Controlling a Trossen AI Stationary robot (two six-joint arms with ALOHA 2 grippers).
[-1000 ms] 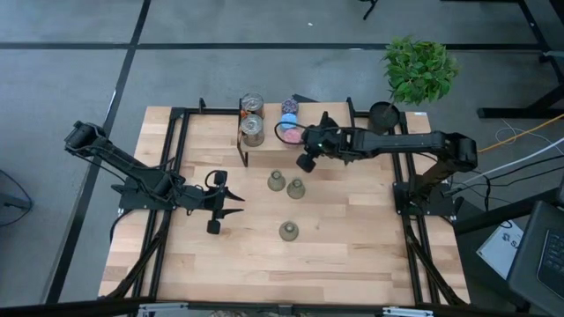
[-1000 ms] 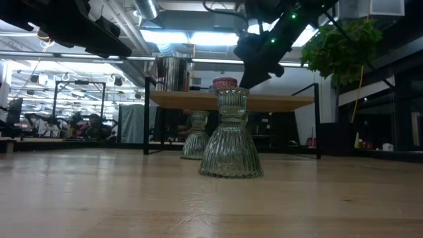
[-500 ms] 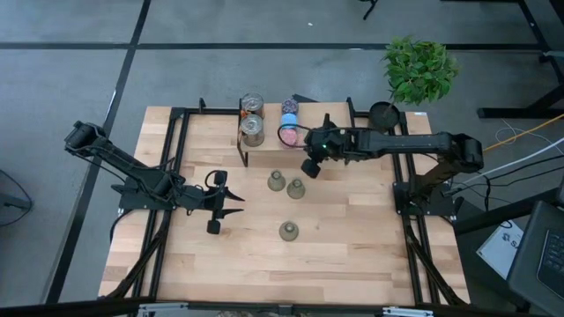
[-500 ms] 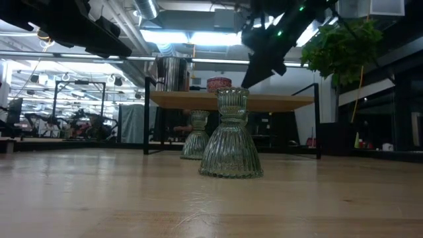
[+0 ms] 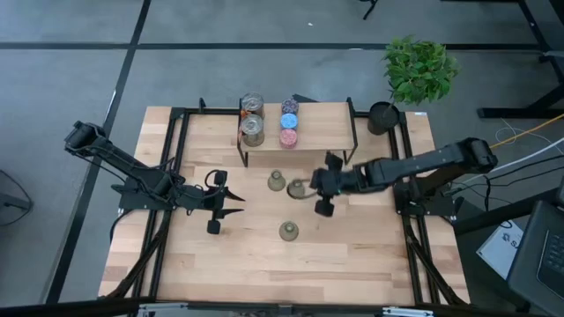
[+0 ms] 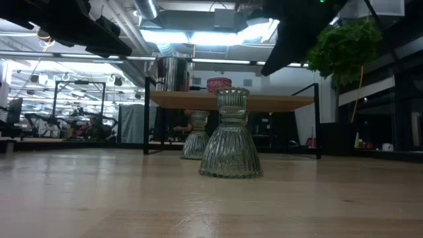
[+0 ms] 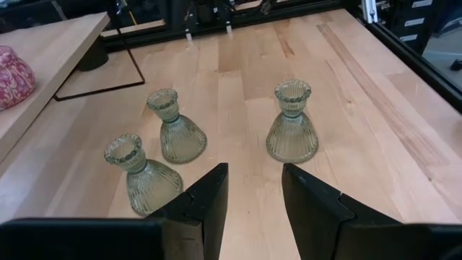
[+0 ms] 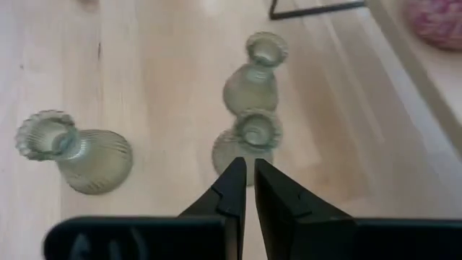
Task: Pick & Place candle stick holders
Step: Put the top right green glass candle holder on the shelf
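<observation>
potted plant (image 5: 418, 70): table's far right corner | raised wooden shelf (image 5: 322, 121): far middle

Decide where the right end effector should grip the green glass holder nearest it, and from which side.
Grip the narrow neck just under the scalloped rim of the nearest green holder, coming from above. It stands upright, its ribbed base flares too wide, and the right end effector, now nearly shut, must open first.
</observation>
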